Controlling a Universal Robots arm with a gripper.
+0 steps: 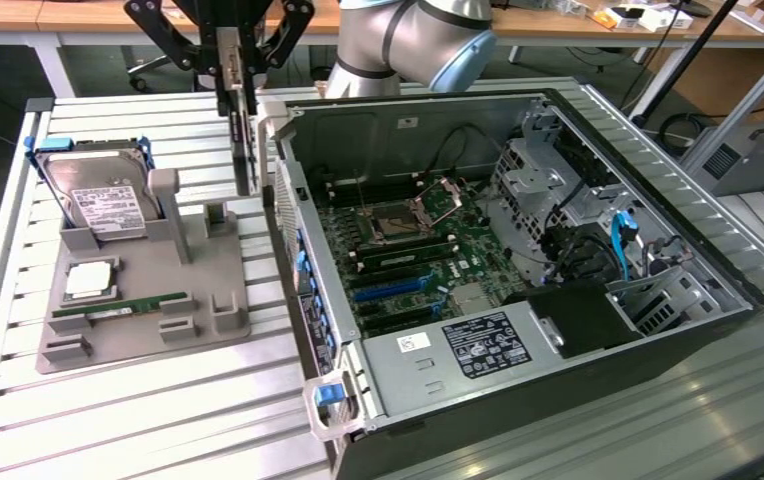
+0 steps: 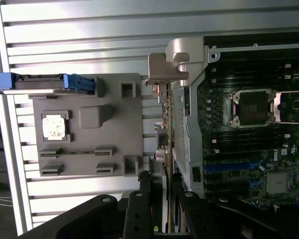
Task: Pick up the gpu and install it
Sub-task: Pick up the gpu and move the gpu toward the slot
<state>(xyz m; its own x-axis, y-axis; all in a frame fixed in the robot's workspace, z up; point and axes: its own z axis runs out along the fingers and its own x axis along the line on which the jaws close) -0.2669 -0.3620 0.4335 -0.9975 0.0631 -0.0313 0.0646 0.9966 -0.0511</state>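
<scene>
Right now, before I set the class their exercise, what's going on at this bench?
The robot arm's gripper is shut on the gpu, which hangs on edge in the air close to the side wall of the open computer case, on the side nearer the gray parts tray. The card is not yet seated on the motherboard. A hard drive and a RAM stick sit in the tray.

1. My arm (image 1: 409, 40) runs off the exterior view's top edge.
2. The gpu (image 1: 242, 140) hangs edge-on in my claw (image 1: 239, 90), so both its faces are hidden.
3. Print on the hard drive (image 1: 102, 205) label and the power supply (image 1: 489, 340) sticker is too small to read.
4. The computer case (image 1: 702, 330) is cut by the exterior view's bottom edge; the motherboard (image 2: 249, 144) runs past the wrist view's edge.
</scene>
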